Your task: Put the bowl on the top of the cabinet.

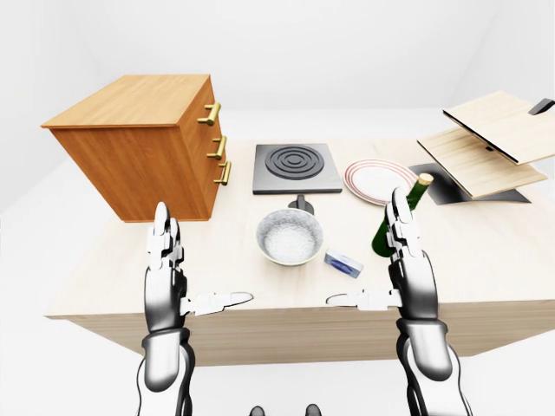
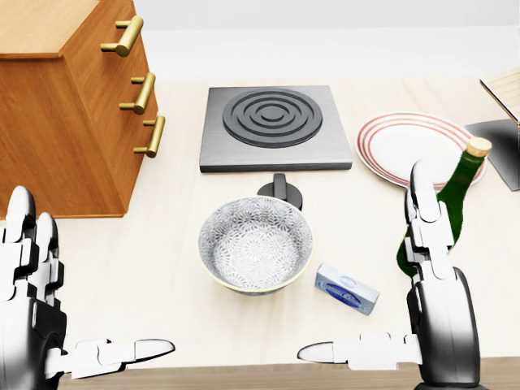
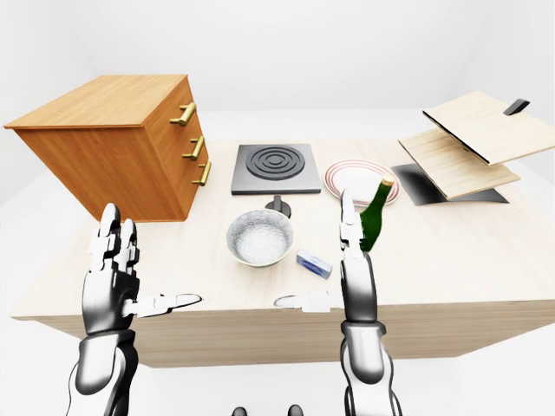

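The bowl [image 2: 256, 244] is round, with a gray speckled pattern inside and a pale rim. It sits on the table [image 2: 162, 268] between my two hands, just below the stove [image 2: 275, 127]. I see one bowl, one cabinet [image 1: 143, 143], one bottle [image 3: 375, 215] and one plate [image 2: 410, 146]. My left robot hand [image 2: 36, 325] and right robot hand [image 2: 422, 321] are wide open, holding nothing.

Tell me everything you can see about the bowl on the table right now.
The bowl is round and deep, with a fine grey-and-white pattern inside and a pale rim; it looks ceramic. It stands upright and empty on the light wooden table, below the hob in the head view, its upper edge overlapping the black knob. The small blue box lies apart at its lower right. Neither hand touches it; both are open at the view's bottom.
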### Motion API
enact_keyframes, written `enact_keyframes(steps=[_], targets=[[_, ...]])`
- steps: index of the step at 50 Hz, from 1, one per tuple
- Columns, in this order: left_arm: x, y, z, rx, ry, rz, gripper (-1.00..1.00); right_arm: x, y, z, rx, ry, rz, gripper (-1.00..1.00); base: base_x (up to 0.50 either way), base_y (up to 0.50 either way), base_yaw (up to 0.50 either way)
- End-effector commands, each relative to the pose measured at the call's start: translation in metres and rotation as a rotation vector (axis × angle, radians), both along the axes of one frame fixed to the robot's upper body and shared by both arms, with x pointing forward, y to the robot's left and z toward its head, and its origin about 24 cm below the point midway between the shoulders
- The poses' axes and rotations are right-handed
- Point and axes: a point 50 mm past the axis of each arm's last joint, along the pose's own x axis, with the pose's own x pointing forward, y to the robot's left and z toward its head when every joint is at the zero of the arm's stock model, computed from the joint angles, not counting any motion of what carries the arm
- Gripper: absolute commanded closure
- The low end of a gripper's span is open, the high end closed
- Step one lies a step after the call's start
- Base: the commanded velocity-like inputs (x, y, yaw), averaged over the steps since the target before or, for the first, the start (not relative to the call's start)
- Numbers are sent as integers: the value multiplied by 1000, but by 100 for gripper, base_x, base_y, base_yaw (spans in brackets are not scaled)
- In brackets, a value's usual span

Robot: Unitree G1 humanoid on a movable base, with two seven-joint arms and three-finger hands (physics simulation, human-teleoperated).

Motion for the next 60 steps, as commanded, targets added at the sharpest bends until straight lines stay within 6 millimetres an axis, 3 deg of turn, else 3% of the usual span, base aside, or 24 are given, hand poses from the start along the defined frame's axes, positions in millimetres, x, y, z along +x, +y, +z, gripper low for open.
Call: enact_keyframes(steps=[1,60], targets=[[1,0,-1,0,3,-1,-100,1,0,-2,-1,7,-1,-100,0,22,0],[0,1,2,0,-8,6,-100,1,-1,-1,2,4,-3,-100,0,22,0]])
